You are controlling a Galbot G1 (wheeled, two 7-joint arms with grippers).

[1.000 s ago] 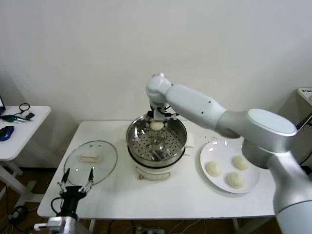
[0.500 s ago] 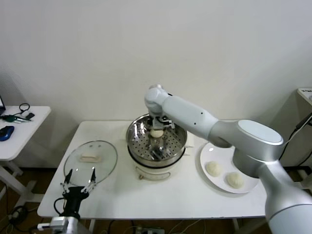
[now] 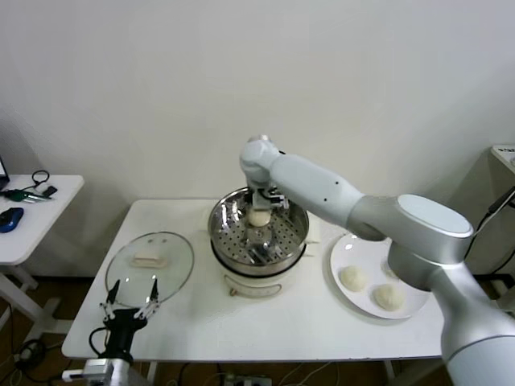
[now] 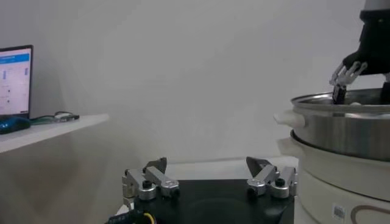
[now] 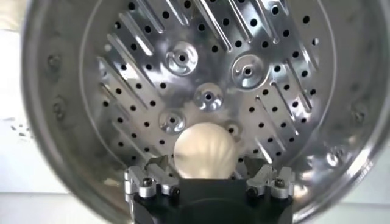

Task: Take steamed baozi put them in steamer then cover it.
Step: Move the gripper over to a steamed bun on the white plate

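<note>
Baozi (image 5: 204,150) on steamer (image 5: 292,73) floor, pleats up, right pincer (image 5: 209,180) wide around it

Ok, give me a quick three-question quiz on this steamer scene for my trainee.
1. True or false: the cover lies flat on the table, not on the steamer.
2. How many baozi are in the steamer? A: none. B: one. C: three.
3. Which arm is reaching over the steamer?

Key
1. True.
2. B.
3. The right: the right end effector is open over the baozi, while the left end effector waits by the table's front edge.
</note>
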